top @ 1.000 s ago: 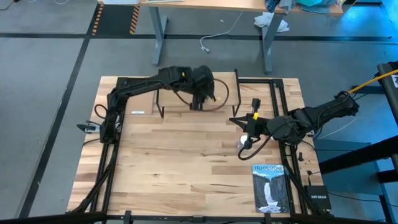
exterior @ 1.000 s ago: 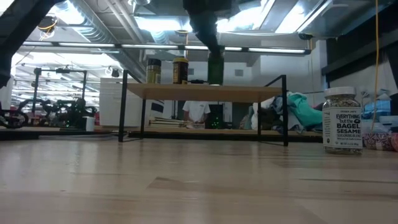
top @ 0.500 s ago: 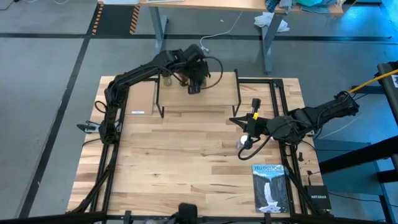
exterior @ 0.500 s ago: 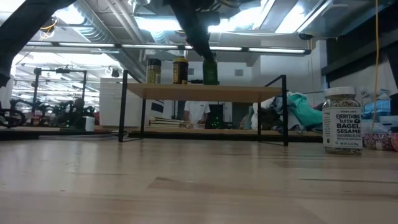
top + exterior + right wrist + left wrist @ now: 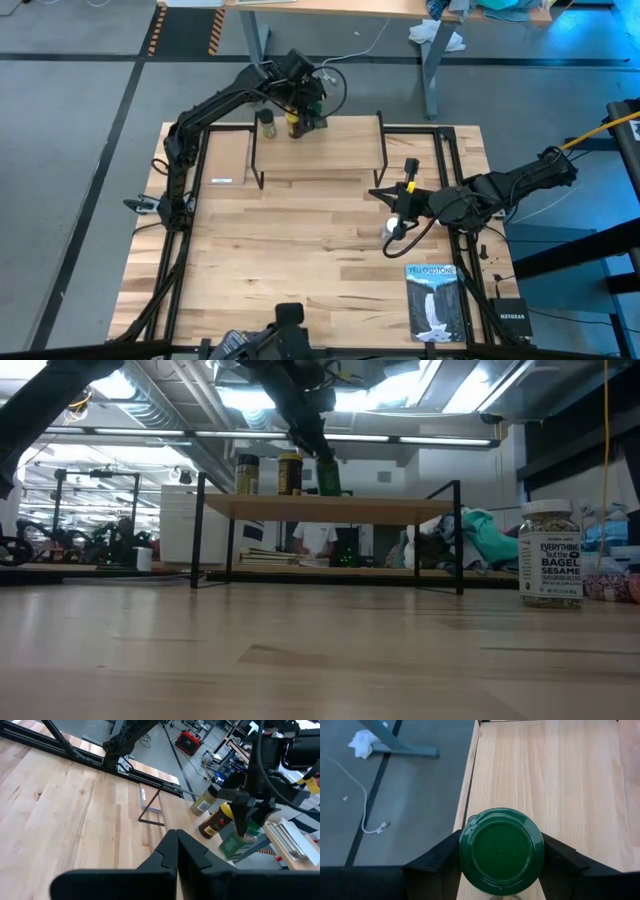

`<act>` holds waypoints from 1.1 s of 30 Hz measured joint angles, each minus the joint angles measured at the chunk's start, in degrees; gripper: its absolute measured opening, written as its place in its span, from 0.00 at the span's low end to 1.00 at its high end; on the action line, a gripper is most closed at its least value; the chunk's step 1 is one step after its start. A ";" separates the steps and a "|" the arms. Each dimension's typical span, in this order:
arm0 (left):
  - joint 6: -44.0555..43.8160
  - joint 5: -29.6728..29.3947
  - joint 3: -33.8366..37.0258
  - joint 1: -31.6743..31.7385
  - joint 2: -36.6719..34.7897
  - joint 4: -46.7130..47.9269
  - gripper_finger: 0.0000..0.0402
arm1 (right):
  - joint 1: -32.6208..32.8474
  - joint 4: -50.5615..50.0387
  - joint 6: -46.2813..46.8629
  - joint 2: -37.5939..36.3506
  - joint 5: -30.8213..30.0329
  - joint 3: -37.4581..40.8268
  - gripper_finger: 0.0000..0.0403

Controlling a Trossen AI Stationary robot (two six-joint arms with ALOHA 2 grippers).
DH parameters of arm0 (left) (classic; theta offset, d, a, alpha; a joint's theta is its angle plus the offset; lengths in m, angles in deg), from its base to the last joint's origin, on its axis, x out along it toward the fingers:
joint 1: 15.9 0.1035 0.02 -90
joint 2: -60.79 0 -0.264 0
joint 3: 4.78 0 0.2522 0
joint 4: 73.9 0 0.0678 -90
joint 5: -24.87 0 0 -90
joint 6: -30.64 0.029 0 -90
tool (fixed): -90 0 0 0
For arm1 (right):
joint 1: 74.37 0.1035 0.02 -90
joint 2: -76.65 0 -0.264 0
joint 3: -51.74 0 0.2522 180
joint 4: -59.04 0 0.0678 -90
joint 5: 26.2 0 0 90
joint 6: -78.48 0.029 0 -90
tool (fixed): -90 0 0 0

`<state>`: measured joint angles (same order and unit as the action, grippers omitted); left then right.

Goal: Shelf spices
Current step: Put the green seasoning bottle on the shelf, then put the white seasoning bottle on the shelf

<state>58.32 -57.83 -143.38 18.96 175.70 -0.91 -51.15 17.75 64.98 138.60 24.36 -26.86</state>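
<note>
The shelf [image 5: 335,150] [image 5: 330,508] stands at the table's far side. The dark-lidded jar [image 5: 265,121] [image 5: 246,473] and the amber jar with the yellow lid [image 5: 293,124] [image 5: 290,472] stand on its plank near the left end. My left gripper [image 5: 308,106] [image 5: 501,855] reaches down over the shelf, shut on the green jar [image 5: 328,476] [image 5: 501,851] right of the amber one. The clear jar with the white lid [image 5: 393,228] [image 5: 550,553] stands on the table under my right arm. My right gripper [image 5: 375,192] [image 5: 176,851] is shut and hovers beside it. My left gripper pinches the green jar between its two fingers [image 5: 442,865], one on each side just under the lid [image 5: 501,851]. The fingers come from above, pointing down. The jar is nearly upright, its base [image 5: 329,493] at the plank's top; whether it rests there I cannot tell.
A blue-and-white book [image 5: 432,300] lies at the table's near right corner. The right half of the shelf plank [image 5: 555,775] is bare. Black frame rails run along the table's left and right edges. A grey desk stands on the floor beyond the far edge.
My left gripper has carried the green jar from the shelf's middle toward the far edge and leftward, ending close beside the amber jar. It has stayed shut on the jar.
</note>
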 joint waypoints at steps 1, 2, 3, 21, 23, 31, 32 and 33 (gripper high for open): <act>0.03 0.50 0.00 0.21 0.05 0.09 0.48 | 0.00 0.07 -0.28 0.00 0.00 0.02 0.00; 0.02 1.14 0.00 0.33 0.06 0.21 0.48 | 0.00 0.22 -0.50 0.00 0.00 0.02 0.00; 0.00 1.53 0.00 0.47 0.23 0.22 0.48 | 0.00 0.48 -0.73 0.00 0.00 0.00 0.00; -0.27 4.21 0.02 -0.64 2.85 -1.36 0.48 | 0.00 0.87 -2.22 0.00 -0.48 0.02 0.00; -0.28 4.16 0.02 -0.64 2.85 -1.36 0.48 | 0.00 0.85 -2.22 0.00 -0.46 0.00 0.00; -0.62 4.11 0.01 -1.04 2.85 -1.20 0.57 | 0.00 0.34 -1.98 0.00 -0.46 0.02 0.00; -0.57 4.07 0.02 -1.15 2.86 -1.19 0.59 | 0.00 0.32 -1.96 0.00 -0.46 0.00 0.00; -0.49 4.05 0.02 -1.26 2.87 -1.20 0.60 | 0.00 0.34 -1.95 0.00 -0.46 0.00 0.00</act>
<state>57.84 -53.78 -143.36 17.69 178.57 -2.12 -51.15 18.10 63.03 138.60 23.90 -26.86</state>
